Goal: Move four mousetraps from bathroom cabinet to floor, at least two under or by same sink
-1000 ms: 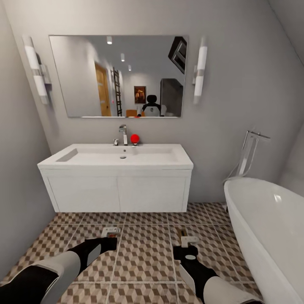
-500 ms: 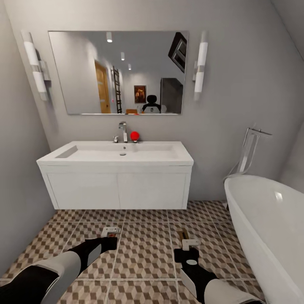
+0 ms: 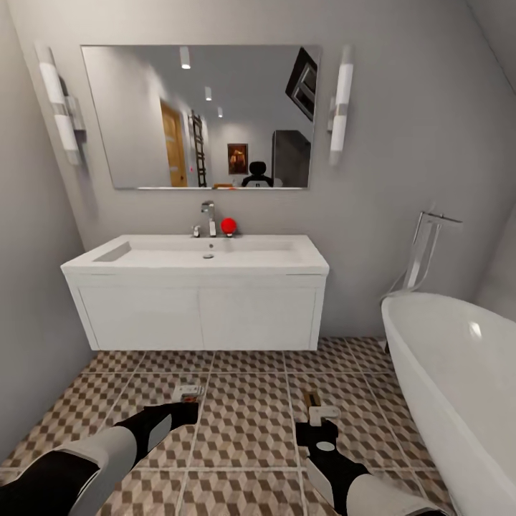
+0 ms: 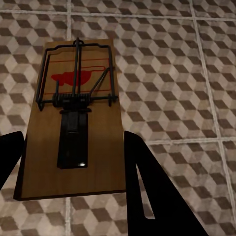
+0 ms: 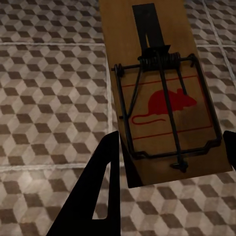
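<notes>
- The left gripper (image 3: 188, 401) is pinched on a trap (image 4: 73, 118), its two dark fingers against the long edges of the board, in the left wrist view.
- The right gripper (image 3: 319, 416) pinches a second trap (image 5: 164, 93) the same way; one finger shows plainly beside the board, the other just at the frame's edge, so that contact is probably there, though I can't see it fully.
- Both traps hang above the floor (image 3: 247, 423), in front of the sink (image 3: 195, 259) and apart from it; neither rests on the tiles yet.
- The bathtub (image 3: 459, 373) stands at the right, clear of both arms.
- Handling, as I judge it: each trap is a thin, stiff wooden board, light and unlikely to bend or crush under the fingers.
- The smooth wood edges could slip if squeezed weakly, so a firm pinch across the width suits.
- The wire bar and spring sit on the top face over the red mouse mark; they look fragile and could snag, so keep fingers off them.
- The best hold is on the bare end of the board, by the dark strip, as the left gripper has it.
- Being flat, a trap should lie steady once set down face up; dropped from height it might flip or bounce.
</notes>
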Robot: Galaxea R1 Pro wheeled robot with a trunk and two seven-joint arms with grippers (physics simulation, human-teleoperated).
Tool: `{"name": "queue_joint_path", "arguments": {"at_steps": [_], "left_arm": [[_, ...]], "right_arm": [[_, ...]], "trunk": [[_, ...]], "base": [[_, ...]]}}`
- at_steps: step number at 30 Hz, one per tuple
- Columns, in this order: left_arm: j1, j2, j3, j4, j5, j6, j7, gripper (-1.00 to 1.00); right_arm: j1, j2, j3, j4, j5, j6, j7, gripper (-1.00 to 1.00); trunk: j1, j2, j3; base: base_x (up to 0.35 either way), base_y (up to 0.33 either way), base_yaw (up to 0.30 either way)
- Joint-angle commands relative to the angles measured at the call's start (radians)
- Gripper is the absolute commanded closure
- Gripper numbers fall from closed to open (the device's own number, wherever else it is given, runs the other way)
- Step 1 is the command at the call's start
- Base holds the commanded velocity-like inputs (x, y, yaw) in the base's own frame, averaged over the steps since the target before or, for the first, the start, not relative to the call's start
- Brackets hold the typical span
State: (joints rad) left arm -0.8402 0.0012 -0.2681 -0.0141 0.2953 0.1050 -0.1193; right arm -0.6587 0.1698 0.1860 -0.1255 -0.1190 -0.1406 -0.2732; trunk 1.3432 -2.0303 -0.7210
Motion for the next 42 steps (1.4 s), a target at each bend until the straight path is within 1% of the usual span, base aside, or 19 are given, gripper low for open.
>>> {"name": "queue_joint_path", "arguments": {"at_steps": [1, 14, 26, 29, 32, 34, 37, 42], "left_arm": [[0.000, 0.000, -0.007, -0.001, 0.008, 0.005, -0.003, 1.00], [0.000, 0.000, -0.008, -0.001, 0.007, 0.005, -0.003, 1.00], [0.000, 0.000, -0.008, -0.001, 0.008, 0.008, -0.002, 1.00], [0.000, 0.000, -0.008, -0.001, 0.008, 0.008, -0.002, 1.00], [0.000, 0.000, -0.008, -0.001, 0.008, 0.008, -0.002, 1.00], [0.000, 0.000, -0.008, -0.001, 0.009, 0.006, -0.002, 1.00], [0.000, -0.002, -0.008, -0.001, 0.010, 0.002, -0.001, 1.00], [0.000, -0.003, -0.008, 0.001, 0.009, -0.002, 0.000, 1.00]], "right_arm": [[-0.001, 0.000, 0.009, 0.001, -0.012, -0.005, -0.003, 1.00], [-0.001, -0.001, 0.009, 0.001, -0.012, -0.018, -0.003, 1.00], [-0.001, -0.002, 0.012, 0.026, -0.013, -0.097, -0.003, 1.00], [-0.001, -0.004, 0.011, 0.028, -0.013, -0.103, -0.003, 1.00], [-0.001, -0.015, 0.010, 0.029, -0.013, -0.125, -0.003, 1.00], [-0.001, -0.023, 0.009, 0.038, -0.014, -0.165, -0.003, 1.00], [-0.001, -0.027, 0.009, 0.063, -0.012, -0.202, -0.003, 1.00], [-0.001, -0.028, 0.009, 0.075, -0.011, -0.219, -0.003, 1.00]], "trunk": [[0.004, -0.008, -0.004], [0.054, -0.099, -0.045], [0.100, -0.183, -0.083], [0.111, -0.204, -0.092], [0.123, -0.225, -0.101], [0.130, -0.239, -0.108], [0.142, -0.260, -0.117], [0.161, -0.295, -0.133]], "base": [[0.000, 0.000, 0.000], [0.000, 0.000, 0.000], [0.000, 0.000, 0.000], [0.000, 0.000, 0.000], [0.000, 0.000, 0.000], [0.000, 0.000, 0.000], [0.000, 0.000, 0.000], [0.000, 0.000, 0.000]]}}
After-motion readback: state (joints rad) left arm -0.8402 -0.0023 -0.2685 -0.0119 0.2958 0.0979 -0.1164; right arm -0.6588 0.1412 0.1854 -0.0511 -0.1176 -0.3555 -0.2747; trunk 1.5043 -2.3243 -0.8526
